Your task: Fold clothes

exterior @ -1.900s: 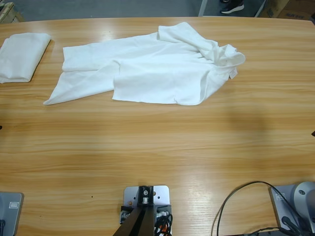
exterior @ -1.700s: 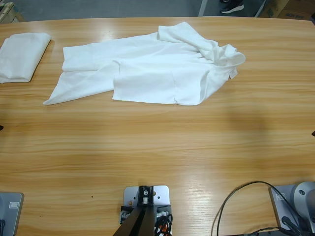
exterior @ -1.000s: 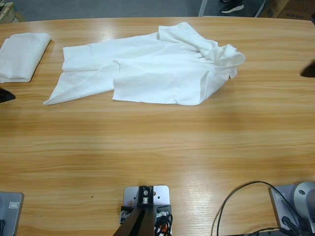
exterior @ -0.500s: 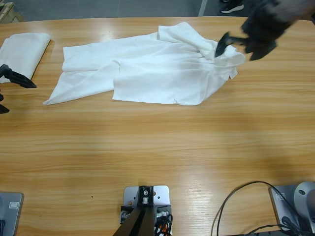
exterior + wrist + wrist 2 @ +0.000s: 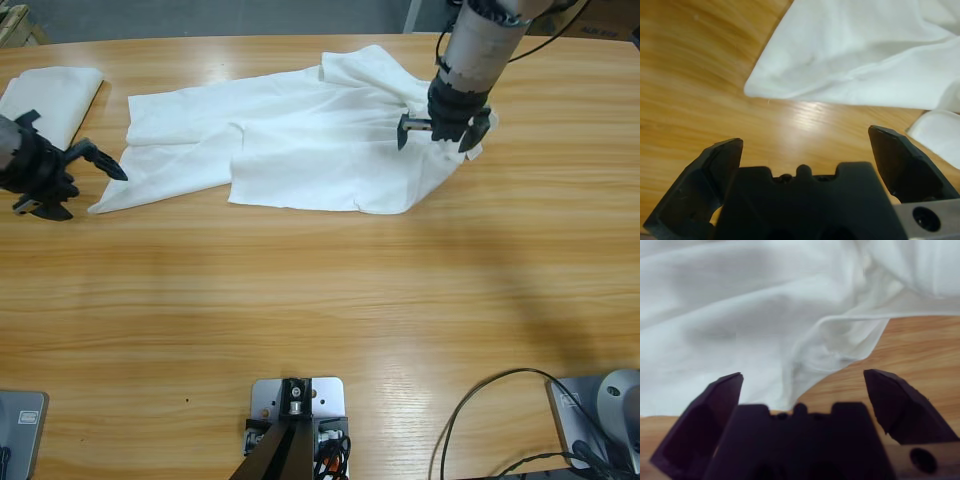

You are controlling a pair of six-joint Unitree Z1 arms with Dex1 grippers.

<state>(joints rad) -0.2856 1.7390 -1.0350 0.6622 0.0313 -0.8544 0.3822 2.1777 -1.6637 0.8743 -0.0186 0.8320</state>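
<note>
A large white T-shirt (image 5: pixel 300 150) lies spread across the far half of the table, crumpled at its right end. My left gripper (image 5: pixel 88 195) is open at the left, just short of the shirt's lower-left corner (image 5: pixel 752 90), with bare wood between its jaws. In the left wrist view the shirt (image 5: pixel 865 50) fills the top. My right gripper (image 5: pixel 440 135) hangs open over the crumpled right end, where folds of the shirt (image 5: pixel 740 305) lie under and ahead of its jaws. Neither gripper holds anything.
A folded white cloth (image 5: pixel 55 95) sits at the far left corner, just beyond the left arm. The wooden table (image 5: pixel 300 300) stretches bare toward the front. A black cable (image 5: pixel 470 410) loops at the front right. A person's shoe (image 5: pixel 470 12) shows beyond the far edge.
Both arms came in from the sides. The left gripper slid right to the shirt's lower-left corner. The right gripper swung left and down over the crumpled right end. The shirt lies as before.
</note>
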